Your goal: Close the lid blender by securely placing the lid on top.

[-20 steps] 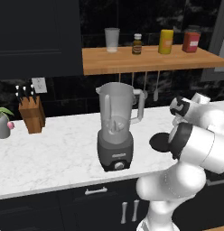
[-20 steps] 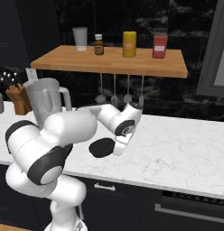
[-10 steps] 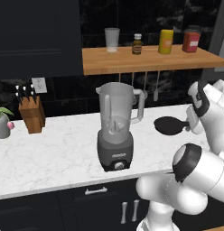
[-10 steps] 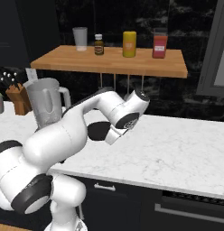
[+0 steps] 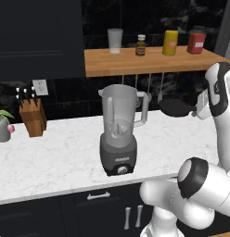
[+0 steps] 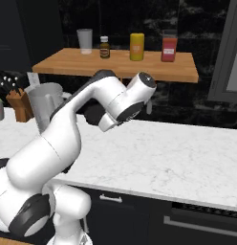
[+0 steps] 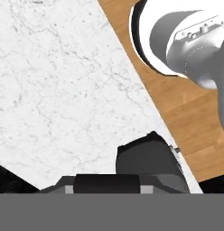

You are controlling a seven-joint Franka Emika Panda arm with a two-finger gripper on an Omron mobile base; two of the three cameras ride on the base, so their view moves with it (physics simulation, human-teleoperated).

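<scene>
The blender (image 5: 119,132) stands mid-counter, its translucent grey jar (image 6: 46,102) open at the top, on a dark base with a front knob. The flat black lid (image 5: 174,107) hangs in the air to the right of the jar, a little below its rim. My gripper (image 5: 196,110) is shut on the lid's right edge. From the right base view the lid (image 6: 93,114) shows partly behind my hand, between the jar and the wrist. The hand view looks down on the marble counter (image 7: 64,90), with the dark lid (image 7: 147,160) low in the picture.
A wooden shelf (image 5: 149,60) above the counter carries a clear glass cup (image 5: 115,40), a brown bottle (image 5: 141,45), a yellow can (image 5: 170,42) and a red can (image 5: 196,42). Utensils hang under it. A knife block (image 5: 32,115) and plant pot (image 5: 3,127) stand far left.
The arm has stretched upward and lifted the lid from just above the counter to nearly jar-rim height, still right of the blender. The blender has not moved.
</scene>
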